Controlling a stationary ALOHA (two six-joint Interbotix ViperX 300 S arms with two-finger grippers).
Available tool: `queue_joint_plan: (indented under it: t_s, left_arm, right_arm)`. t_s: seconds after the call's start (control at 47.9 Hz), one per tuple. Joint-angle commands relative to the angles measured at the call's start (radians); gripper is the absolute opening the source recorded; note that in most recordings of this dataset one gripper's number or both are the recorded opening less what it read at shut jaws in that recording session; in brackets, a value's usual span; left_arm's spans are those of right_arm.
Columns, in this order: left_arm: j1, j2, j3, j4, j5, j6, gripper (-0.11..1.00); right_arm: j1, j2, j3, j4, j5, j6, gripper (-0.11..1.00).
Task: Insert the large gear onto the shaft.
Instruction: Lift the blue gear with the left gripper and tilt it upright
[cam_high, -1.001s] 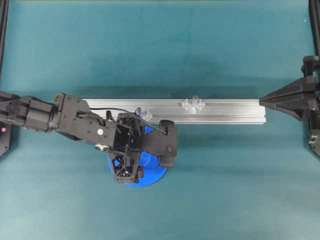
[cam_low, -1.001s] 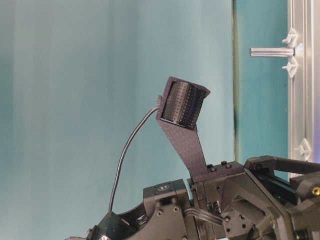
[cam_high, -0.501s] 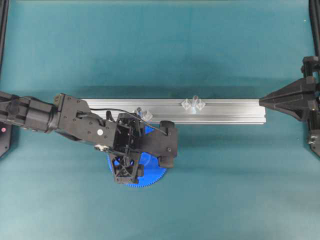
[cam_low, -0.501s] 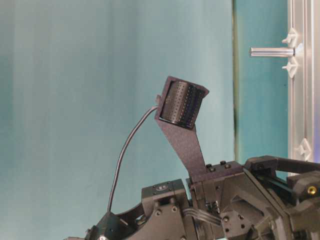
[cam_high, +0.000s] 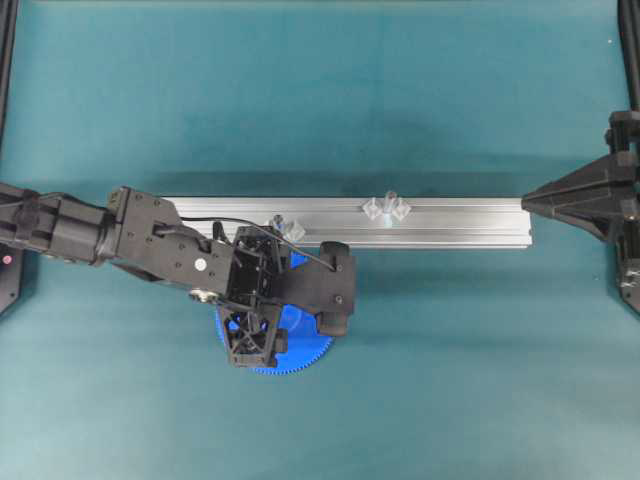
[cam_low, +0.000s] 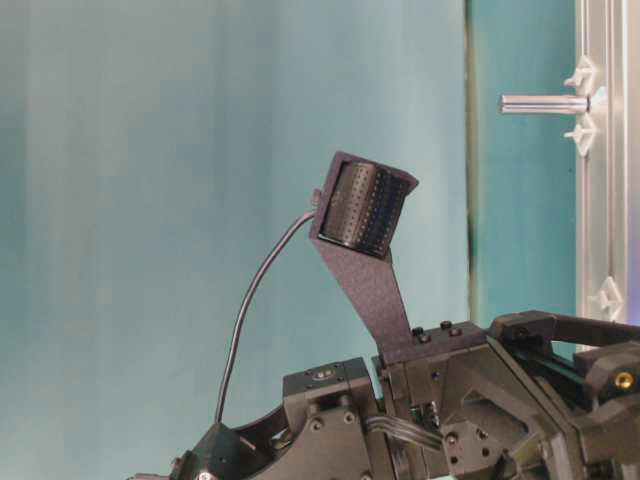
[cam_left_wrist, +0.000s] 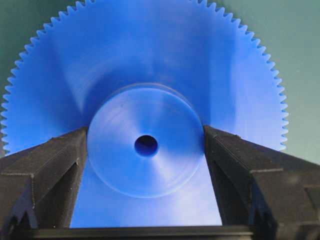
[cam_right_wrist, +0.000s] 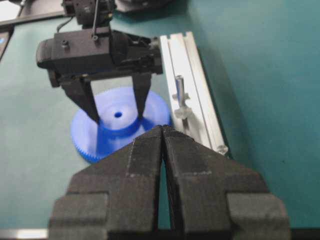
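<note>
The large gear (cam_high: 305, 352) lies flat on the teal mat in front of the rail, mostly under my left arm. My left gripper (cam_left_wrist: 146, 137) points straight down at it, and both fingers (cam_left_wrist: 60, 160) press against the sides of the raised hub (cam_left_wrist: 150, 165), shut on it. The right wrist view shows the same hold: the left gripper (cam_right_wrist: 117, 119) straddles the hub of the gear (cam_right_wrist: 85, 139). The shaft (cam_high: 389, 200) stands upright on the rail between its two clear brackets, right of the gear; it also shows as shaft (cam_right_wrist: 179, 87) and shaft (cam_low: 545, 103). My right gripper (cam_right_wrist: 162, 128) is shut and empty, hovering off the rail's right end.
A long aluminium rail (cam_high: 450, 222) crosses the middle of the mat. A second bracket pair with a short pin (cam_high: 286, 226) sits on it just beyond my left hand. The left wrist camera (cam_low: 365, 210) rises above that arm. Black frame posts (cam_high: 8, 60) stand at the corners.
The left jaws have drawn in onto the gear's hub. The left arm and the gear stay where they were. The right gripper has drifted very slightly rightward.
</note>
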Motion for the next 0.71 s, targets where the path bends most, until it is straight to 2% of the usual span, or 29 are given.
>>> queue_joint_plan:
  t_s: [0.0, 0.25, 0.522, 0.689]
  left_arm:
    - [-0.002, -0.012, -0.014, 0.000, -0.006, 0.000, 0.77]
    - [-0.002, -0.029, -0.048, 0.000, 0.021, 0.000, 0.77]
    - [-0.002, -0.040, -0.143, 0.002, 0.196, 0.018, 0.77]
    - [-0.002, -0.040, -0.202, 0.000, 0.239, 0.041, 0.77]
  right_arm:
    - [-0.002, 0.006, -0.009, -0.002, -0.011, 0.008, 0.08]
    - [-0.002, 0.006, -0.006, -0.002, -0.006, 0.008, 0.08]
    - [-0.003, 0.006, 0.000, -0.002, -0.008, 0.008, 0.08]
    - [-0.012, 0.006, 0.003, -0.002, -0.012, 0.008, 0.08]
